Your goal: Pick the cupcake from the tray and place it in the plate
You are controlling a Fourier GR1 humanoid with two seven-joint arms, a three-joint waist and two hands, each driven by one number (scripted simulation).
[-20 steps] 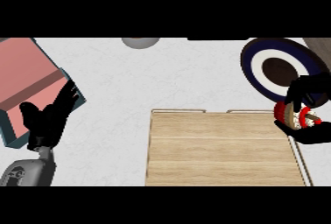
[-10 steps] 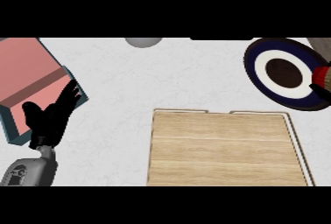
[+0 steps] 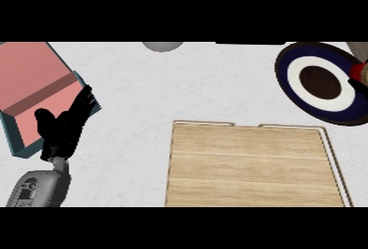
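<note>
Wooden tray at 5 o'clock, plate at 2 – cupcake at its right rim, left hand at 9 – fingers relaxed, right hand mostly out of view.

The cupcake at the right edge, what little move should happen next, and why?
Probably carry the cupcake a little left, over the plate's dark centre, then lower it. Only a sliver of it shows at the plate's right rim, the wooden tray has nothing on it, and the right hand is mostly out of view.
</note>
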